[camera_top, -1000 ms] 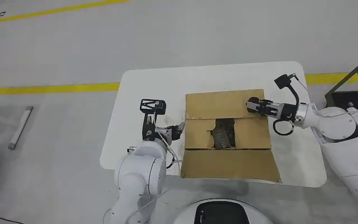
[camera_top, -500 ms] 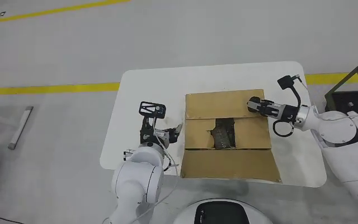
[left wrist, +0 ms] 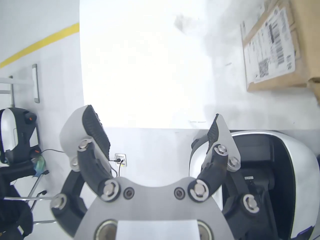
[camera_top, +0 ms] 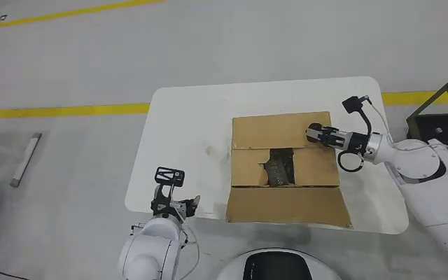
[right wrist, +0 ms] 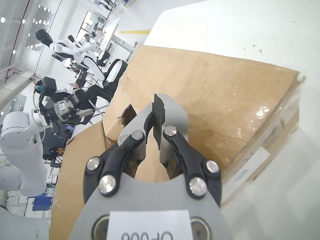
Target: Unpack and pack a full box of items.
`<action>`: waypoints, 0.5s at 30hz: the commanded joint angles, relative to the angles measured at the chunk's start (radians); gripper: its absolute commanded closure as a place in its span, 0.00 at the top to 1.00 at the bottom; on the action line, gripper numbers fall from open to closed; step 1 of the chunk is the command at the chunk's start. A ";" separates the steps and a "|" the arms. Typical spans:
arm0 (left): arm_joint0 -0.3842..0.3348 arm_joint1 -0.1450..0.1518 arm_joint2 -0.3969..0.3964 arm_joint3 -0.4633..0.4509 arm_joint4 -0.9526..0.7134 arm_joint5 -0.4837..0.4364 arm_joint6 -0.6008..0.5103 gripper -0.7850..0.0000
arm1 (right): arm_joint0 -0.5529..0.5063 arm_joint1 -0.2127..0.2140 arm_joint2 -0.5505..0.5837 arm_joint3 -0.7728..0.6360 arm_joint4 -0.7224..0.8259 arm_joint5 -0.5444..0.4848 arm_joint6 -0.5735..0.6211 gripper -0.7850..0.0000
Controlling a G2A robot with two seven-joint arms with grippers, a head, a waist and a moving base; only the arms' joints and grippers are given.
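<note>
Left end effector [camera_top: 186, 204] pulled back from box [camera_top: 318, 168], spread wide; right end effector [camera_top: 310, 132] closed, over flap [camera_top: 273, 129].

We see a white table [camera_top: 189, 140] with rounded corners, and one thing lying directly on it: a brown cardboard box [camera_top: 280, 129] with its long flaps spread flat. Beyond the box's labelled side wall the tabletop runs broad and bare apart from a faint grey smudge [left wrist: 182, 22]. Past the opposite wall only a narrower strip remains. The box's near flap reaches close to the table's edge.
</note>
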 commanded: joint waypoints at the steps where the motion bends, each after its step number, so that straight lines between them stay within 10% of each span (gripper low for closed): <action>1: 0.024 0.000 0.013 0.000 -0.031 -0.001 -0.007 1.00 | 0.000 -0.001 0.000 0.005 0.023 -0.004 -0.014 0.00; 15: 0.028 0.005 0.130 -0.022 -0.141 -0.114 0.042 1.00 | 0.014 0.001 -0.020 0.014 0.016 0.005 -0.022 0.00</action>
